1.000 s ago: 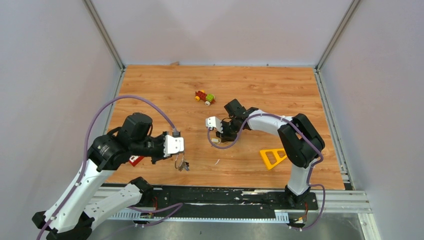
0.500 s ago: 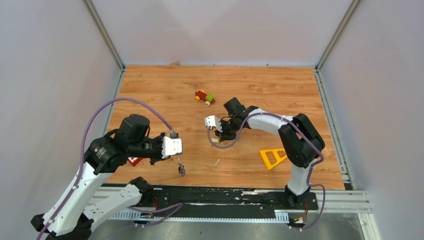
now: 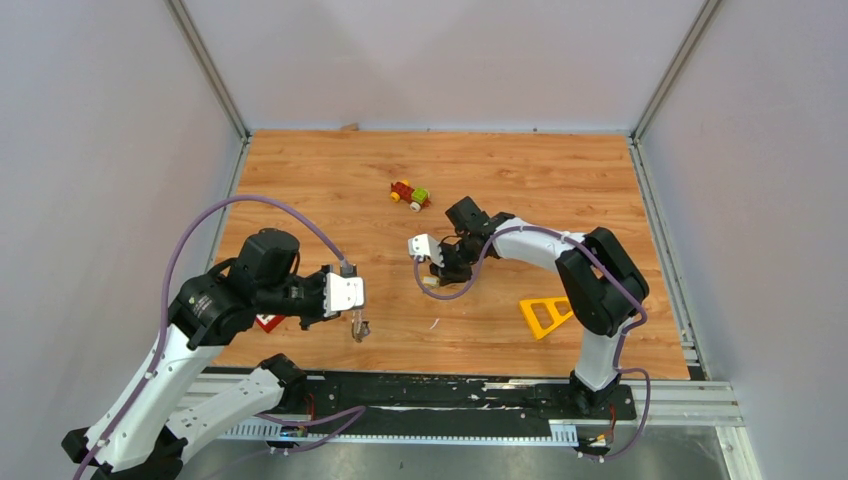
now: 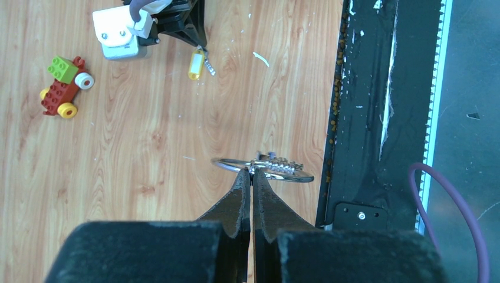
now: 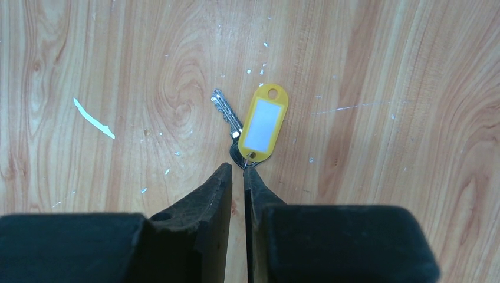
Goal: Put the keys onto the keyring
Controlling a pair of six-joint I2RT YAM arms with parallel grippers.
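My left gripper (image 4: pixel 252 171) is shut on the keyring (image 4: pixel 230 164), a thin silver ring that carries some small silver keys (image 4: pixel 282 167). It holds them well above the wood near the front rail; from above the ring (image 3: pixel 359 328) hangs below the fingers. A key (image 5: pixel 226 112) with a pale yellow tag (image 5: pixel 263 122) lies flat on the table. My right gripper (image 5: pixel 237 168) stands over it, its jaws a narrow gap apart with bare wood between them. Its tips sit at the edge of that key's head.
A red-green-yellow toy car (image 3: pixel 410 194) stands behind the right gripper. A yellow plastic triangle (image 3: pixel 545 315) lies at the front right. A red-and-white item (image 3: pixel 268 322) shows under the left arm. The black front rail (image 4: pixel 359 118) runs close to the held ring.
The ring and keys under my left gripper swung and shifted slightly left and back. The right gripper stayed low over the tagged key, edging slightly left.
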